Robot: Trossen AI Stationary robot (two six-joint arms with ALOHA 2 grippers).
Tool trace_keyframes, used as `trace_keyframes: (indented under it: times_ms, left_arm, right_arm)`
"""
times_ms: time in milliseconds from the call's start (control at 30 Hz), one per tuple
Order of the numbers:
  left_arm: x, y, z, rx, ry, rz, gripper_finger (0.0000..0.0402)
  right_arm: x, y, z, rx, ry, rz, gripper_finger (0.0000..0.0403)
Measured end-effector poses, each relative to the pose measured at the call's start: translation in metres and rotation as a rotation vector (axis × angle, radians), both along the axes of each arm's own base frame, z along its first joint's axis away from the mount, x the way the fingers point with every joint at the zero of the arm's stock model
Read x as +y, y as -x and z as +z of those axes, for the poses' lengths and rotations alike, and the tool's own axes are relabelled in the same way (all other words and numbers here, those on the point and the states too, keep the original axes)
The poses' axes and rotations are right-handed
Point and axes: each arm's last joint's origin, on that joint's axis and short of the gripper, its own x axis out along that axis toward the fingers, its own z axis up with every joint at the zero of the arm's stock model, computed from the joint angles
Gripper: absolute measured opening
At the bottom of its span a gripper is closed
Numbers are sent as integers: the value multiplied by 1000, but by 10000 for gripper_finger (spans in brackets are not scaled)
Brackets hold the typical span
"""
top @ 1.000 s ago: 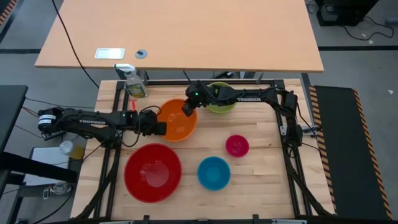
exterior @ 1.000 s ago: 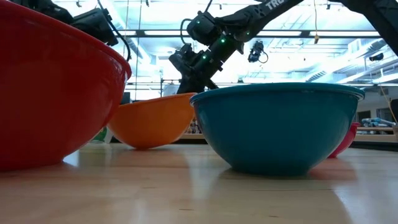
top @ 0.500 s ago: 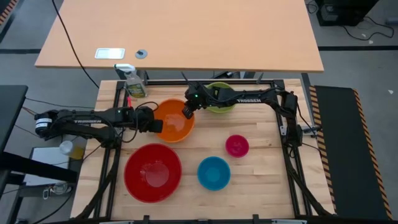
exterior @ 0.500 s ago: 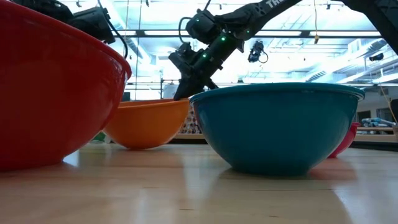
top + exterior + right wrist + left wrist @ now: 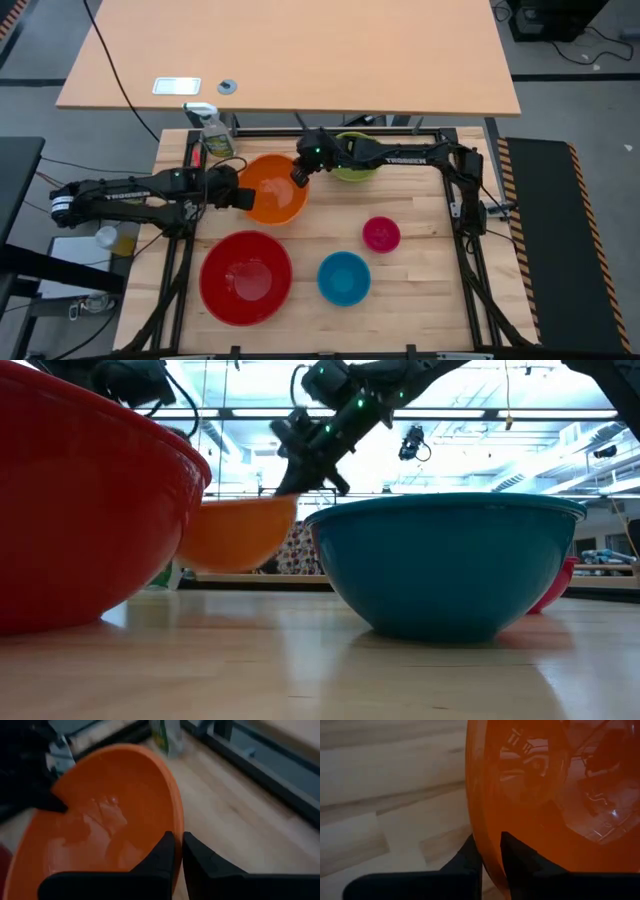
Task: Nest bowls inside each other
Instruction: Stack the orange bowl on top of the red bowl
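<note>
The orange bowl [image 5: 272, 190] hangs above the table's far left part, held between both grippers. My left gripper [image 5: 247, 200] is shut on its left rim, and my right gripper [image 5: 298, 178] is shut on its far right rim. The lime green bowl [image 5: 352, 160] stands at the far edge, partly hidden by my right arm. Resting on their bases are the large red bowl [image 5: 245, 277] near left, the blue bowl [image 5: 343, 277] beside it, and the small pink bowl [image 5: 381, 234] to the right. My left gripper pinches the orange bowl's left rim [image 5: 487, 845], one finger inside the bowl and one outside. It comes slanting down from the table's left. The bowl [image 5: 235, 535] is lifted clear of the table, about level. My right gripper pinches the bowl's far right rim [image 5: 176, 822], one finger inside and one outside the wall. The fingers slant down from the table's right side.
A spray bottle [image 5: 215, 135] stands at the far left corner, close behind the orange bowl. A metal frame [image 5: 470, 230] borders the wooden table. Bare wood lies between the orange bowl and the pink bowl.
Both grippers have risen with the orange bowl. It stood tilted on the table, then levelled, and now hangs clear of it. It has also drifted a little toward the table's left edge.
</note>
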Motion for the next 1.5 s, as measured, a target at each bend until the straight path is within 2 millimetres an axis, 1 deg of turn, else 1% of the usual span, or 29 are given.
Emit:
trace_keyframes:
  times_ms: [133, 300, 433, 567, 633, 767, 867, 967, 1100, 1167, 1300, 1500]
  left_arm:
    - [-1, 6, 22, -35, -18, -13, 52]
    - [-5, 16, 50, -12, -22, -47, 52]
    - [-11, 26, 75, 19, -6, -91, 52]
    - [-20, 35, 90, 39, 62, -146, 52]
    - [-25, 38, 93, 55, 101, -174, 52]
    - [-36, 38, 92, 66, 174, -222, 52]
    - [-45, 37, 91, 75, 220, -240, 52]
    - [-55, 35, 91, 80, 264, -266, 52]
    - [-69, 29, 91, 87, 295, -305, 52]
    - [-76, 27, 89, 111, 299, -317, 52]
    - [-89, 19, 83, 165, 293, -330, 52]
    - [-108, 12, 75, 229, 299, -361, 52]
  right_arm:
    - [2, -1, 26, -11, 20, 26, 31]
    - [9, -3, 50, -31, -1, 73, 36]
    - [26, -4, 66, -30, -21, 118, 36]
    - [46, -7, 75, -42, -44, 172, 37]
    - [57, -9, 76, -51, -62, 197, 37]
    - [76, -11, 75, -46, -109, 237, 37]
    - [91, -12, 75, -47, -128, 255, 46]
    - [105, -13, 74, -46, -151, 272, 71]
    - [125, -14, 74, -50, -150, 313, 119]
    - [134, -14, 70, -52, -141, 327, 142]
    - [142, -14, 58, -28, -156, 345, 174]
    - [151, -13, 42, 8, -191, 407, 196]
